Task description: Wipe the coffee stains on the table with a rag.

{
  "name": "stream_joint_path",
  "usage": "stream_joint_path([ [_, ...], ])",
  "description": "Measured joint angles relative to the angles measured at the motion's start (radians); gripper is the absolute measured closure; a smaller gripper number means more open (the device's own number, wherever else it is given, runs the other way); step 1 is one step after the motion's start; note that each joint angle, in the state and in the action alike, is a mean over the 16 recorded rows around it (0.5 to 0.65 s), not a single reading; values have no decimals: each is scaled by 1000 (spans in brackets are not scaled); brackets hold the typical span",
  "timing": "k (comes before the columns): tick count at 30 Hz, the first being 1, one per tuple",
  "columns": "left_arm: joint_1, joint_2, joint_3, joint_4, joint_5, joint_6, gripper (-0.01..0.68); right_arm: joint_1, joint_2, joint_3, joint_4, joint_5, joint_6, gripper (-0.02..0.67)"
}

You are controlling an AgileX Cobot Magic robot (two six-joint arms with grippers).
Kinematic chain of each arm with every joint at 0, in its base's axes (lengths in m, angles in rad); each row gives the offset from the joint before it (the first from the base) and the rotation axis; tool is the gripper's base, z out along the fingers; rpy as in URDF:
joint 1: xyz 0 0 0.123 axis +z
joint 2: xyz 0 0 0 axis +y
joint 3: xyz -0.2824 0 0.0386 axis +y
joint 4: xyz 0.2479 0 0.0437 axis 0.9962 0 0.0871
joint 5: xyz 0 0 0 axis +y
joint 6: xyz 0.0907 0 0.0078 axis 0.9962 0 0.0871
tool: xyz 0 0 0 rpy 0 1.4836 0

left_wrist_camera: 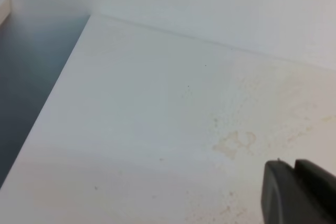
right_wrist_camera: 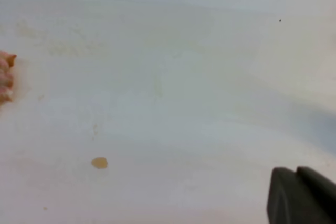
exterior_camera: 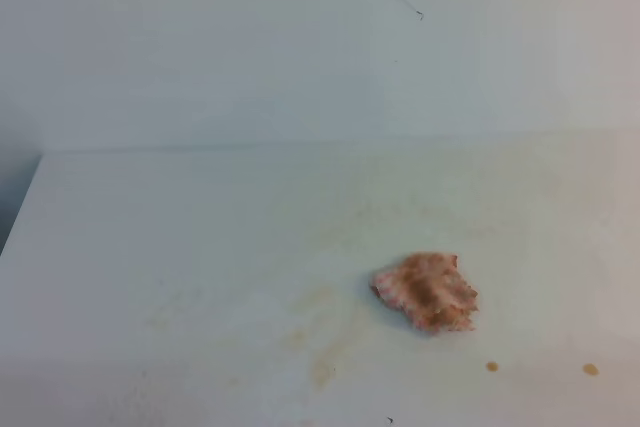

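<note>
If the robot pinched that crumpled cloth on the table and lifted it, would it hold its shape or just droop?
The rag would probably droop: it lies in a lumpy, wrinkled heap with ragged edges, so it looks soft. It seems light for its size, though its brownish-orange tinge suggests it has soaked up coffee and may be damp. Pushed across the table, it would likely bunch or drag, not roll.

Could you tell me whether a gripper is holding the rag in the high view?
No, the rag lies alone on the table, no gripper near it.

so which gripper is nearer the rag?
Right. The rag shows at the left edge of the right gripper view; the left gripper view shows only stained table.
</note>
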Motion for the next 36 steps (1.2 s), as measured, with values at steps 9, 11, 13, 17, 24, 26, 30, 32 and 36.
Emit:
stream_joint_path([
  [9, 0, 2, 0, 0, 0, 0, 673, 0, 0, 0, 0, 0, 0, 651],
  [11, 0, 2, 0, 0, 0, 0, 673, 0, 0, 0, 0, 0, 0, 651],
  [13, 0, 2, 2, 0, 0, 0, 673, 0, 0, 0, 0, 0, 0, 651],
  [17, 0, 2, 4, 0, 0, 0, 673, 0, 0, 0, 0, 0, 0, 651],
  [24, 0, 2, 6, 0, 0, 0, 673, 0, 0, 0, 0, 0, 0, 651],
  [26, 0, 2, 6, 0, 0, 0, 673, 0, 0, 0, 0, 0, 0, 651],
  [30, 0, 2, 4, 0, 0, 0, 673, 0, 0, 0, 0, 0, 0, 651],
  [32, 0, 2, 3, 0, 0, 0, 673, 0, 0, 0, 0, 0, 0, 651],
  [36, 0, 2, -2, 0, 0, 0, 673, 0, 0, 0, 0, 0, 0, 651],
])
